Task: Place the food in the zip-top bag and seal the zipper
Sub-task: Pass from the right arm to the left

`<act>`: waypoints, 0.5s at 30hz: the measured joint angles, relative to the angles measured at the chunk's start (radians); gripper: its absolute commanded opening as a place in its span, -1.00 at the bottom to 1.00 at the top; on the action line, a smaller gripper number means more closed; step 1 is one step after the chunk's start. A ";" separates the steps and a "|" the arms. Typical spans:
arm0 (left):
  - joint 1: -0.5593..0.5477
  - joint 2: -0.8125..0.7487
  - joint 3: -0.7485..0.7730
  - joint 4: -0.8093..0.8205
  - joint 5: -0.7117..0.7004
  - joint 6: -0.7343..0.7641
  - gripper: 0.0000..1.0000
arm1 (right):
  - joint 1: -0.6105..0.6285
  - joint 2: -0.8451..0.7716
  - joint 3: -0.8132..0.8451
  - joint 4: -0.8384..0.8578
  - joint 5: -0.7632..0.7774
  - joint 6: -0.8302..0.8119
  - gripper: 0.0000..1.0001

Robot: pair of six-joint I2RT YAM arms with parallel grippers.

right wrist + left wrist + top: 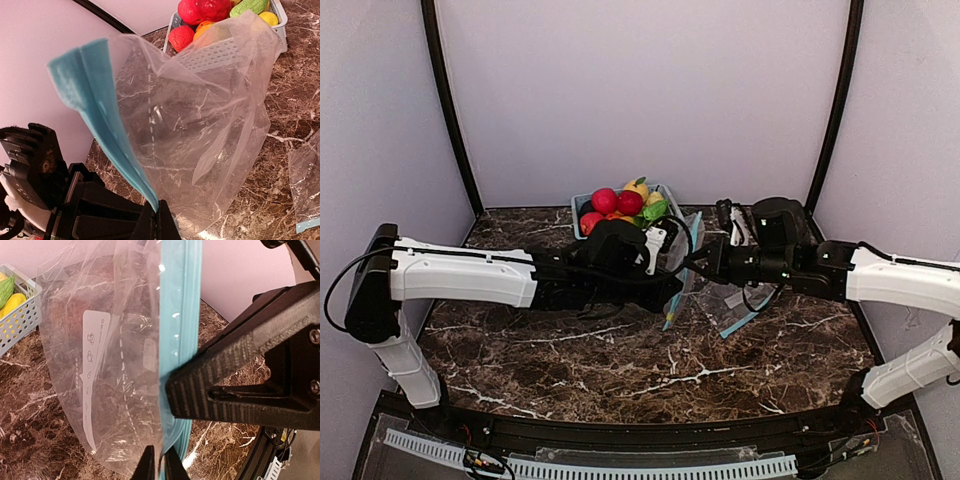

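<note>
Dark marbled tabletop (620, 370) under lilac walls. At 12 o'clock, a light-blue basket (578, 222) piled with the food (617, 203): red, yellow and green pieces. Just at 5 o'clock of that basket, near centre, the zip-top bag (200, 140) held up, clear and crinkled, zipper (100, 115) standing on end. Clenched on the zipper from 9 o'clock, left hand (159, 466); clenched on it from 3 o'clock, right hand (157, 222). Lying flat at 4 o'clock of the held bag, a second clear bag (745, 305).
</note>
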State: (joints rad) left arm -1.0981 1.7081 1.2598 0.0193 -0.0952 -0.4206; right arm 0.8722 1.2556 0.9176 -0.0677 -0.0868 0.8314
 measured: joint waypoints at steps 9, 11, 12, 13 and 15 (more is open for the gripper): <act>-0.001 0.011 0.001 -0.005 -0.040 -0.006 -0.99 | 0.004 0.003 -0.008 -0.001 0.035 -0.004 -0.38; -0.001 0.011 0.001 -0.007 -0.053 -0.011 -0.99 | 0.006 -0.007 -0.017 -0.011 0.045 -0.016 -0.24; -0.001 0.011 0.001 -0.008 -0.058 -0.014 -0.99 | 0.007 -0.013 -0.022 -0.016 0.053 -0.019 -0.19; 0.000 0.011 0.001 -0.009 -0.063 -0.017 -0.99 | 0.007 -0.019 -0.026 -0.023 0.063 -0.024 -0.18; 0.000 0.011 0.001 -0.010 -0.070 -0.022 -0.99 | 0.008 -0.036 -0.036 -0.039 0.085 -0.039 -0.17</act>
State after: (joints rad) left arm -1.0981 1.7195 1.2606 0.0097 -0.1654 -0.4423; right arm 0.8799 1.2194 0.8818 -0.1070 -0.0017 0.7921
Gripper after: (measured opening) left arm 0.008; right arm 0.405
